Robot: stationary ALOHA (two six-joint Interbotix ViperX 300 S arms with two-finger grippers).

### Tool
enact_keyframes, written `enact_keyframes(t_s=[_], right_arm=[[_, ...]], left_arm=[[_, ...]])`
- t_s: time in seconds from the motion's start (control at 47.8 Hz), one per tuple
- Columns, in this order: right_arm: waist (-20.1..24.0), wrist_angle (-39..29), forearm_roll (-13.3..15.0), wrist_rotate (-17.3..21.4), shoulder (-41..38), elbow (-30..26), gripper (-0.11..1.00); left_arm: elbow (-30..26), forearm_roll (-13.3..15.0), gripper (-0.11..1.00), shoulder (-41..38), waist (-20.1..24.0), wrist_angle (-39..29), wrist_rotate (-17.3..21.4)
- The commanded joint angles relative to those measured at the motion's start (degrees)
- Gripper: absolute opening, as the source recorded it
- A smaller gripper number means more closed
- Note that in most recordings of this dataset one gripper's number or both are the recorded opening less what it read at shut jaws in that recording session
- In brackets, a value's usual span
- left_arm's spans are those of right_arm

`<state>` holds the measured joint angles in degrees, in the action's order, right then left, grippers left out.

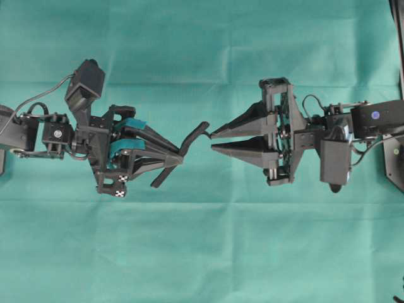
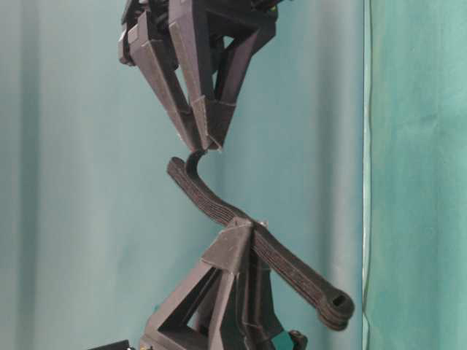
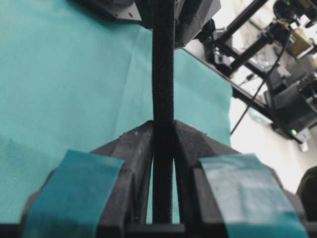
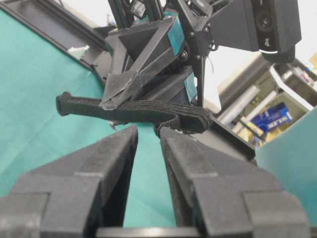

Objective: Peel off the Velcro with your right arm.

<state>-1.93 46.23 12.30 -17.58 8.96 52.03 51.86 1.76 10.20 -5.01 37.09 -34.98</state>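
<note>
The Velcro (image 1: 192,136) is a black strap held off the teal cloth, clamped near its middle by my left gripper (image 1: 180,158), the one with teal finger pads. In the left wrist view the strap (image 3: 163,74) runs straight up from between the shut fingers. From the right, my right gripper (image 1: 212,140), with plain dark pointed fingers, points at the strap's near end. Its tips stand a narrow gap apart with cloth showing between them (image 4: 148,129). A thin curled flap of the strap (image 4: 166,125) touches one fingertip. In the table-level view that flap (image 2: 195,162) curls up to the right gripper's tips (image 2: 209,146).
Teal cloth (image 1: 202,252) covers the whole table. A black stand (image 1: 394,170) sits at the right edge behind the right arm. Both arms meet near the middle, wrists level and facing each other.
</note>
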Motion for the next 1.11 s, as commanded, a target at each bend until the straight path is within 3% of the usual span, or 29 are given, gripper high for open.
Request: enact_keyframes(t_s=[0.0, 0.418, 1.088], right_arm=[[-0.09, 0.18, -0.26, 0.09, 1.23, -0.35, 0.01], [-0.09, -0.53, -0.26, 0.26, 4.57, 2.11, 0.01], [-2.64, -0.62, -0.26, -0.18, 2.81, -0.97, 0.01]], left_arm=[[-0.35, -0.09, 0.10, 1.23, 0.18, 0.26, 0.09], [1.14, -0.09, 0.10, 2.29, 0.18, 0.26, 0.18], [0.79, -0.09, 0.10, 1.85, 0.18, 0.26, 0.09]])
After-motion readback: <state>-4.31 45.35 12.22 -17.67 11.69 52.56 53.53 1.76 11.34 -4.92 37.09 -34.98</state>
